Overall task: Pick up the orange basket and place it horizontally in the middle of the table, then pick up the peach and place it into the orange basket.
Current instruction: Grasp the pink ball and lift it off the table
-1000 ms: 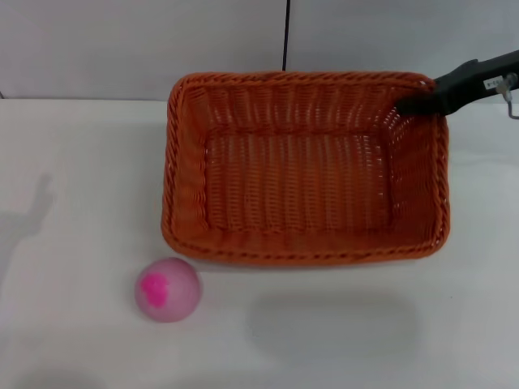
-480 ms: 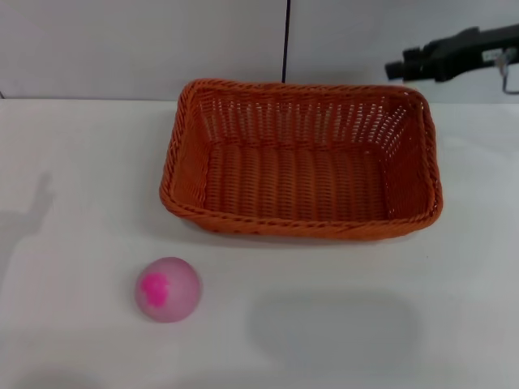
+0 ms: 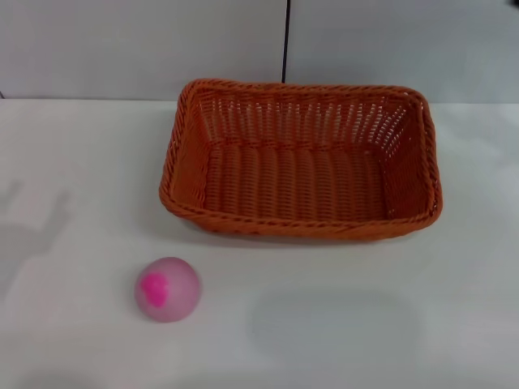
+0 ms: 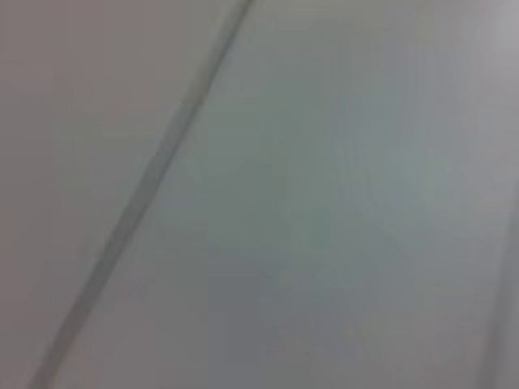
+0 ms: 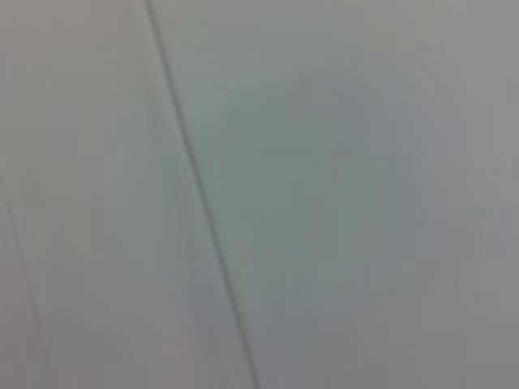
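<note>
A large rectangular orange-brown woven wicker basket (image 3: pixel 302 159) sits flat on the broad white table (image 3: pixel 73 170), its long sides running left to right, toward the far middle of the tabletop. Nothing lies inside it; only its woven floor and flared open-weave sides show. A small round pale pink peach (image 3: pixel 167 289) with a bright magenta blotch on top rests on the table well apart from the basket, nearer the robot and off the basket's left front corner.

No hand appears in the head view, so nothing can be placed relative to one, and whether either hand is wide or narrow cannot be told. Both wrist views show only a plain grey surface crossed by a thin dark line.

Half a second ago the right arm's dark hand hovered above the basket's far right corner; it has since gone out of view. The basket and peach lie where they did then. A faint shadow on the table's left edge has shifted.
</note>
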